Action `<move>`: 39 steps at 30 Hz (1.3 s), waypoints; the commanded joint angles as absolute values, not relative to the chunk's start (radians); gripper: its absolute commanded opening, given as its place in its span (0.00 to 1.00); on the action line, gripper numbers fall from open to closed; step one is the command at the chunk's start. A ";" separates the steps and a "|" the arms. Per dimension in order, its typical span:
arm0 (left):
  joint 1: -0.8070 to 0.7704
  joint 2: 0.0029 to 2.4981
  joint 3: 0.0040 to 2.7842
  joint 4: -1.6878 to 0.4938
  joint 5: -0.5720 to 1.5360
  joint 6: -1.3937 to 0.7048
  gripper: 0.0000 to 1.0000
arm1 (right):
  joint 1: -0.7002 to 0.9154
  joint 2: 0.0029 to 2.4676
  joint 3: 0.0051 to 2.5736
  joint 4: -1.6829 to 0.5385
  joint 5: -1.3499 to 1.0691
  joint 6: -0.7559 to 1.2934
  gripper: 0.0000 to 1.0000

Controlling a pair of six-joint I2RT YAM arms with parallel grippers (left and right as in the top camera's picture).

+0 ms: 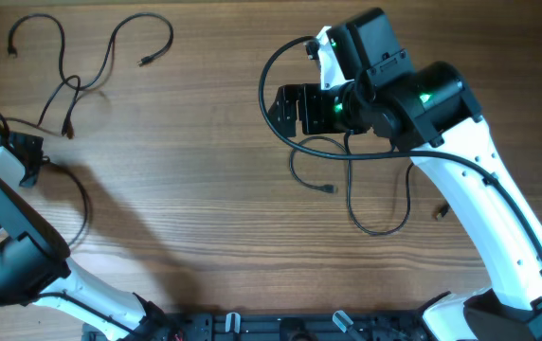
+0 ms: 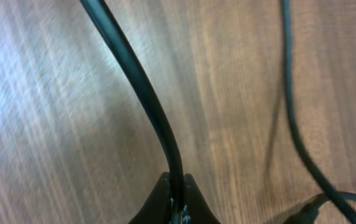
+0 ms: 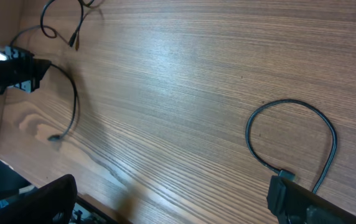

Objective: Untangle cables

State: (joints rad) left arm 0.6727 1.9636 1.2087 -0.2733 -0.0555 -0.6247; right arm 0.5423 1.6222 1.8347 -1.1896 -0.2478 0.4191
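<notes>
**A:** Where are the cables (image 1: 74, 85)?

**B:** Spread over the wooden tabletop (image 1: 214, 208). Two thin strands cross each other at the far left corner, with their plug ends apart. A loose cable (image 1: 377, 231) lies in slack curves beneath my right arm, and one small plug (image 1: 329, 189) points right.

**A:** And your left gripper (image 2: 177, 190)?

**B:** It is pinched tight on one black cable (image 2: 144, 87). That cable rises from between my fingertips and arcs away over the wood. Seen from overhead, it bends from the gripper down along the left side of the tabletop. A second strand (image 2: 290, 112) runs to its right, apart from it.

**A:** The right gripper (image 1: 288, 109)?

**B:** It hangs over the middle of the tabletop. A round loop (image 3: 288, 101) of cable ends right at one finger (image 3: 290, 199). The jaws are parted, not clamped on it.
</notes>
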 commanded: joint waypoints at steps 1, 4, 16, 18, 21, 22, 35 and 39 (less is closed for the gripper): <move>0.678 1.977 1.202 -0.231 -0.069 -0.488 0.06 | 0.544 1.631 1.837 -1.194 -0.263 0.422 1.00; 0.679 1.977 1.202 -0.219 -0.069 -0.471 0.32 | 0.544 1.631 1.837 -1.195 -0.264 0.422 1.00; 0.678 1.744 1.219 -0.359 0.204 -0.479 0.78 | 0.544 1.631 1.837 -1.194 -0.263 0.421 1.00; 0.678 1.646 1.219 -0.448 0.338 -0.479 0.89 | 0.544 1.631 1.837 -1.189 -0.263 0.421 1.00; 0.678 1.491 1.219 -0.581 0.495 -0.506 1.00 | 0.544 1.631 1.837 -1.163 -0.263 0.422 1.00; 0.676 1.427 1.219 -0.638 0.512 -0.527 1.00 | 0.544 1.631 1.837 -1.159 -0.263 0.422 1.00; 0.654 0.940 1.216 -1.332 0.512 -0.491 1.00 | 0.544 1.631 1.837 -1.184 -0.264 0.448 1.00; 0.614 0.881 1.216 -1.448 0.510 -0.417 1.00 | 0.534 1.623 1.837 -1.196 -0.259 0.445 1.00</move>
State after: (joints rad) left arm 0.6418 0.9173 1.2152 -1.4055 0.4995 -0.4950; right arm 0.5423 1.6222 1.8347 -1.1915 -0.2543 0.4305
